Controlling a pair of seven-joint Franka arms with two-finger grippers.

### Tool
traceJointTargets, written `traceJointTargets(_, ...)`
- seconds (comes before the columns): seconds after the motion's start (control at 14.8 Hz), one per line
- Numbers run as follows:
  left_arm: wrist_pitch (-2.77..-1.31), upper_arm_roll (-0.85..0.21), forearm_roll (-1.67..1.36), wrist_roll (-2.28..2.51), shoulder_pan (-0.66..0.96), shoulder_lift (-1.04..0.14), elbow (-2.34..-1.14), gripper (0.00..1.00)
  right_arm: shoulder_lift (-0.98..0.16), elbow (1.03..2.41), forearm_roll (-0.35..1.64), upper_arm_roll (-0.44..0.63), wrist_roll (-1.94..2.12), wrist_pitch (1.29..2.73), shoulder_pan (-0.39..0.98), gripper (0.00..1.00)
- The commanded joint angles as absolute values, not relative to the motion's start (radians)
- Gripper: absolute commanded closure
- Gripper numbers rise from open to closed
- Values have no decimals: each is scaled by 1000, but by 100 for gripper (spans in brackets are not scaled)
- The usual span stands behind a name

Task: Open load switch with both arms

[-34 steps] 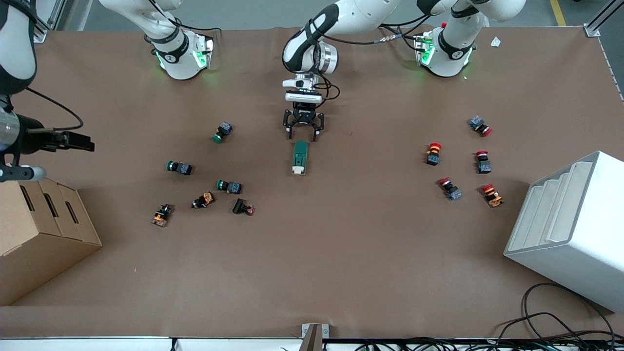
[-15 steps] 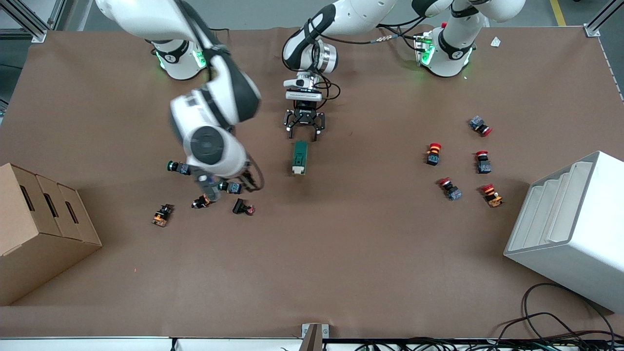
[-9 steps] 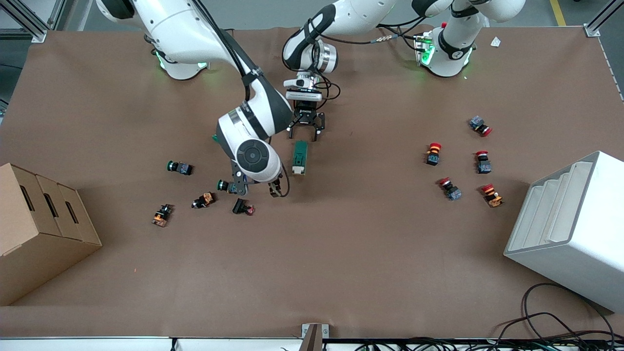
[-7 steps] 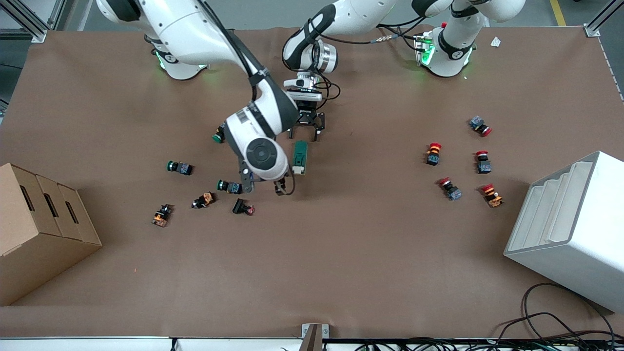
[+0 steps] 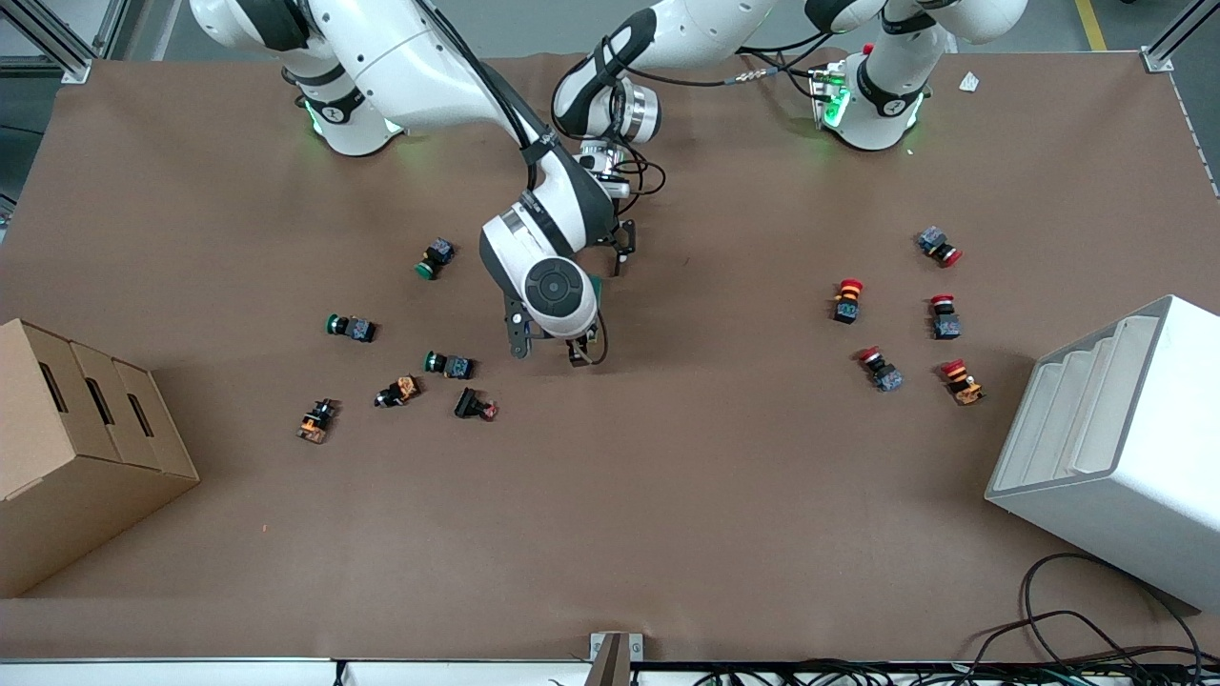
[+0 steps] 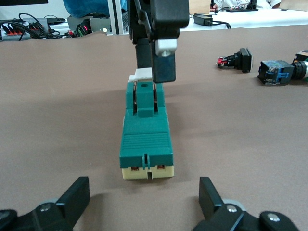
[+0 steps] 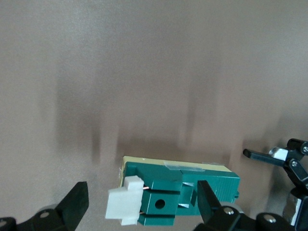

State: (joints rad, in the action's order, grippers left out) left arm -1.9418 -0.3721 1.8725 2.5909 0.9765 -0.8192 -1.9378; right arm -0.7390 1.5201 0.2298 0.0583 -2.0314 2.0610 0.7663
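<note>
The load switch point(image 6: 146, 139) lies flat mid-table, dark green on a cream base, with its white lever point(image 6: 142, 74) at the end nearer the front camera. In the front view only a green sliver of the load switch point(image 5: 596, 289) shows beside the right arm's wrist. My left gripper point(image 6: 143, 204) sits low and open just short of the switch's other end, not touching it; one of its fingers point(image 5: 624, 255) shows in the front view. My right gripper point(image 7: 142, 207) hangs open over the switch's point(image 7: 192, 185) lever point(image 7: 126, 202) end, and its fingers point(image 6: 163, 62) stand above the lever.
Green and orange push buttons point(image 5: 448, 364) lie scattered toward the right arm's end, red ones point(image 5: 848, 298) toward the left arm's end. A cardboard box point(image 5: 76, 448) and a white stepped bin point(image 5: 1115, 438) stand at the table's two ends. Cables point(image 5: 1096, 638) lie at the front edge.
The right arm has swung in from its end of the table and now hangs over the switch's lever end. The left gripper and the switch have not moved.
</note>
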Motion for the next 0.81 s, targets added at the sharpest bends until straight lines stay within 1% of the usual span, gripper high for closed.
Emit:
traceJointTargets(0.0,-1945,-367,1864,2603,973,-850,-1936,1,-742,1508,250,61,-2040,2036,776,0)
traceJointTargets(0.14,-1945,-367,1864,2605,971,-850,-1936,1,-739,1503,252,54,-2037,1988,778,0)
traceJointTargets(0.54,-1945,-367,1862,2614,973,-850,-1937,1,-729,1499,252,12,-2037,1907,770,0)
traceJointTargets(0.74,-1945,-367,1862,2608,973,-851,-1937,1,-727,1459,252,11,-2033,1827,775,0)
